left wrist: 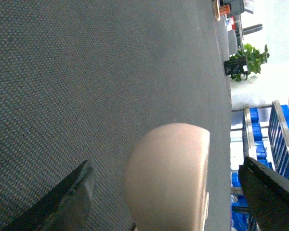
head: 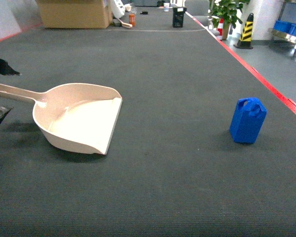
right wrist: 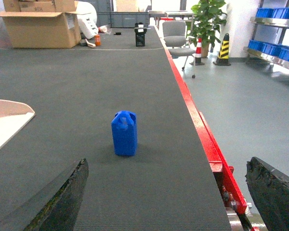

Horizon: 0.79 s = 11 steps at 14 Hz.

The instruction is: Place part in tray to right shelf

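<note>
My right gripper (right wrist: 166,192) is spread wide and empty, lined up on the blue part (head: 247,120), which stands upright on the dark mat, well apart from the tray (head: 79,118). My left gripper (left wrist: 168,192) straddles the tray's handle, not visibly clamped. I judge the next step is reaching forward to close on the part.

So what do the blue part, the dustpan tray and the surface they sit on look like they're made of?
The part looks like moulded plastic: uniform bright blue, rounded edges, slight sheen. The tray seems smooth glossy beige plastic, with soft highlights inside the scoop. The surface looks like dark matte ribbed rubber or fabric matting; which one can't be told.
</note>
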Motion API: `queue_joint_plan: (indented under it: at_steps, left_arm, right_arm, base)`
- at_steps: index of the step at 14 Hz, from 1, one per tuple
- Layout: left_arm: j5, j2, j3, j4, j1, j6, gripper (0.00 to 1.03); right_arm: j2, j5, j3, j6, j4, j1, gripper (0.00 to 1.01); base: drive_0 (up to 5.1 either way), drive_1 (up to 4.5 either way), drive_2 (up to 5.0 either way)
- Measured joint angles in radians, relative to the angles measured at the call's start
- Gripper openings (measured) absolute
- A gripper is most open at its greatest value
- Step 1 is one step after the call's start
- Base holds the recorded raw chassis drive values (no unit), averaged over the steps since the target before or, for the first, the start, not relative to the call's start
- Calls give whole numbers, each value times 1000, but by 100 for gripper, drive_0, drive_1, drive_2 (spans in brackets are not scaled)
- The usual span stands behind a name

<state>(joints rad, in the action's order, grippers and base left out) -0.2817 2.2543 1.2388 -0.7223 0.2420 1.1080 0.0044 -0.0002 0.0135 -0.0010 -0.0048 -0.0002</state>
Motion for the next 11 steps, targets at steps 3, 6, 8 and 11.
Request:
queue_joint_plan:
  at_steps: [3,6,8,11]
  left_arm:
    - [-44,42,8,-69,4,22,50]
    - [-106,16,-71,-217,-2,74,20]
    - [-146,-59,-181,-349,-23,122,20]
    - [-188,-195,-300,-499,-57,201,20]
  right_arm:
    - [0,0,0,0,0,0,98]
    - [0,0,0,0,0,0,98]
    - [0,0,0,0,0,0,98]
    - [0,0,0,0,0,0,98]
  base:
    - [0,0,0]
    - [0,0,0]
    - [0,0,0]
    - [0,0,0]
